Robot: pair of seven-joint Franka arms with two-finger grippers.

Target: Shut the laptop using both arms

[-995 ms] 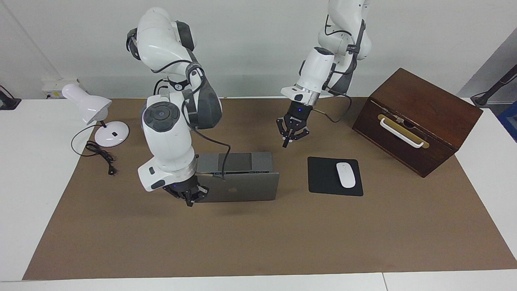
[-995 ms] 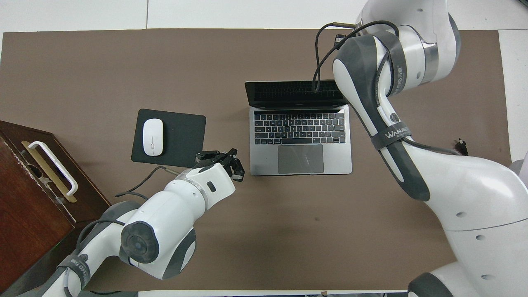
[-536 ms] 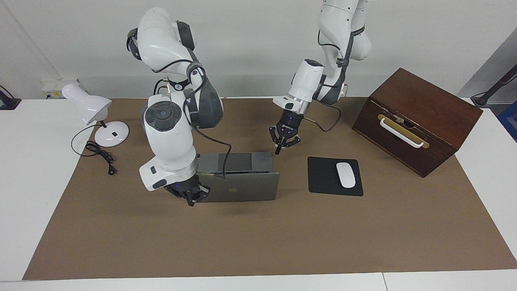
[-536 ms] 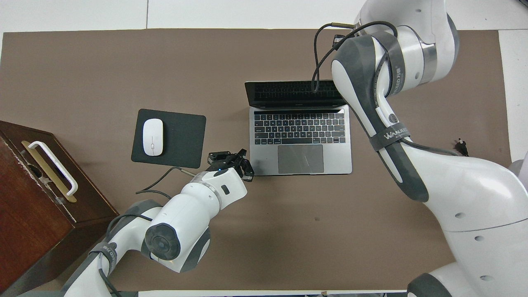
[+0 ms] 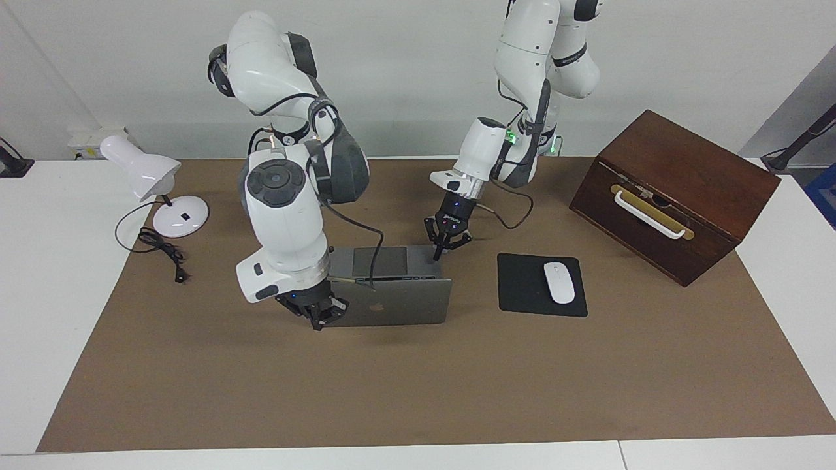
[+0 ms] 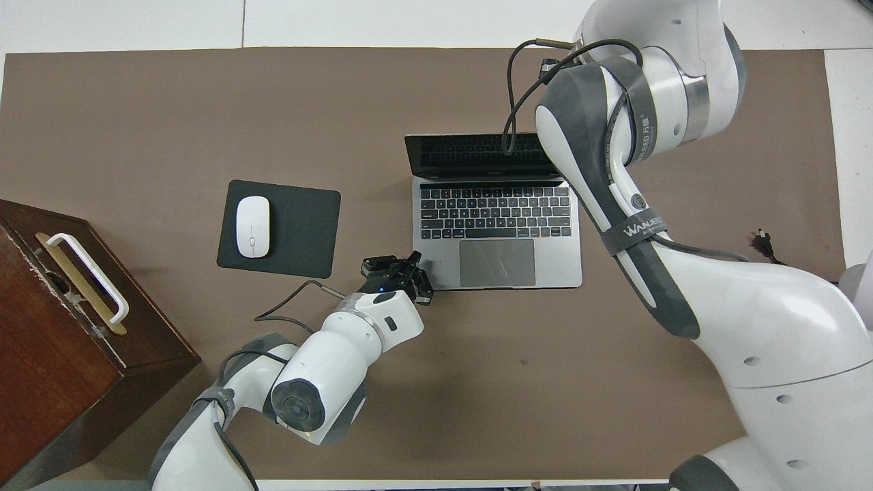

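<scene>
The silver-grey laptop [image 5: 398,301] stands open on the brown mat, its lid upright with the apple logo facing away from the robots. Its keyboard and trackpad show in the overhead view [image 6: 496,235]. My right gripper [image 5: 318,314] is high by the outer face of the lid, at the corner toward the right arm's end; my own arm hides it in the overhead view. My left gripper [image 5: 441,247] is shut and hangs just over the base's corner nearest the robots, at the left arm's end [image 6: 402,268].
A black mouse pad [image 5: 522,290] with a white mouse [image 5: 559,282] lies beside the laptop toward the left arm's end. A brown wooden box [image 5: 673,192] with a white handle stands past it. A white desk lamp [image 5: 153,189] and its cord sit at the right arm's end.
My left gripper has come down and across toward the laptop's base corner. My right gripper has shifted a little along the lid's outer face. The lid's angle looks unchanged.
</scene>
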